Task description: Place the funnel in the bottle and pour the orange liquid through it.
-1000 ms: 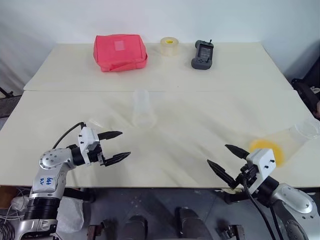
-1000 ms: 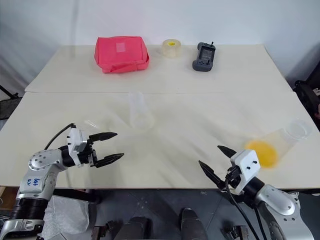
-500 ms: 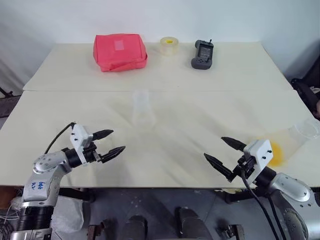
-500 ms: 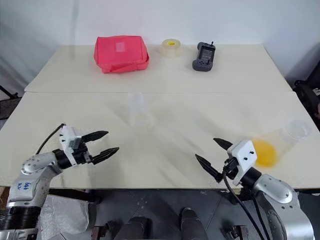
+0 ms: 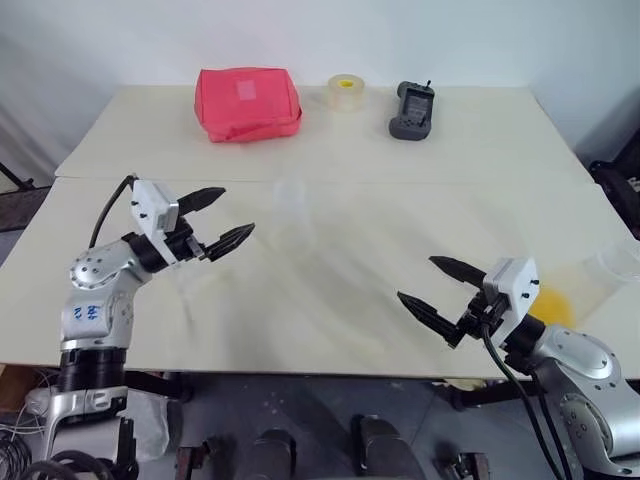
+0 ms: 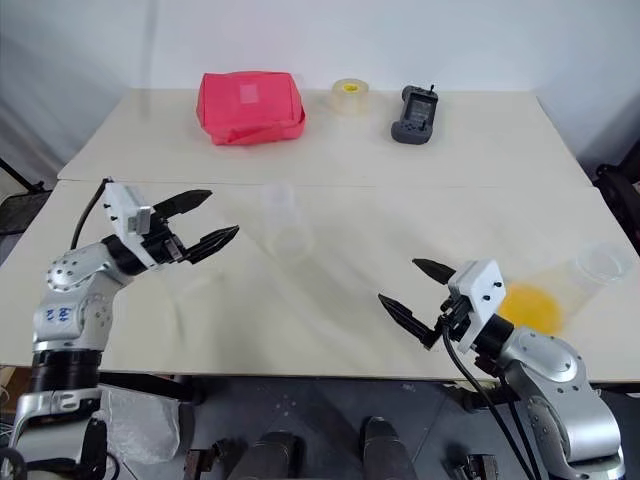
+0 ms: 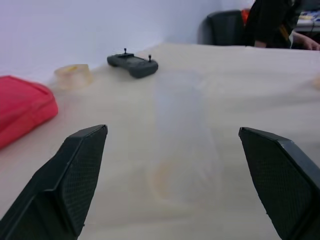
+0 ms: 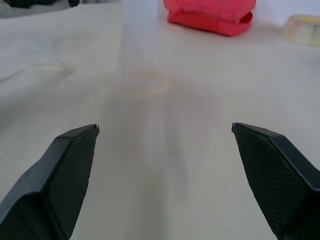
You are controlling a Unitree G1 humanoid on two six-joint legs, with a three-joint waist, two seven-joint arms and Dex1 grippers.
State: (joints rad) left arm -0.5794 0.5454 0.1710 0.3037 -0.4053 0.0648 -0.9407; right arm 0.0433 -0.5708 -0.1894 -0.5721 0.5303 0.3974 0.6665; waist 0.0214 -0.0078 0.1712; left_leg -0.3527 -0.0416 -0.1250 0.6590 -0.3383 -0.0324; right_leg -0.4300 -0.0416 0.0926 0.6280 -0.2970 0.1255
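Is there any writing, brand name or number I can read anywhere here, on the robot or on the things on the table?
Left arm: blue handwritten marks, too small to read.
Pink pouch: a pale patch on top, with no letters I can make out.
Grey handheld controller: no legible label.
Roll of tape: no legible text.
Nothing else carries readable writing.

Little that can be read is found. Blue handwritten marks are seen on the silver housing of the left arm (image 5: pixel 88 312), but they cannot be made out with certainty. A pale square patch is seen on top of the red pouch (image 5: pixel 247 102); no lettering can be read on it. No legible text is seen on the dark handheld controller (image 5: pixel 411 110) or the tape roll (image 5: pixel 346 92).
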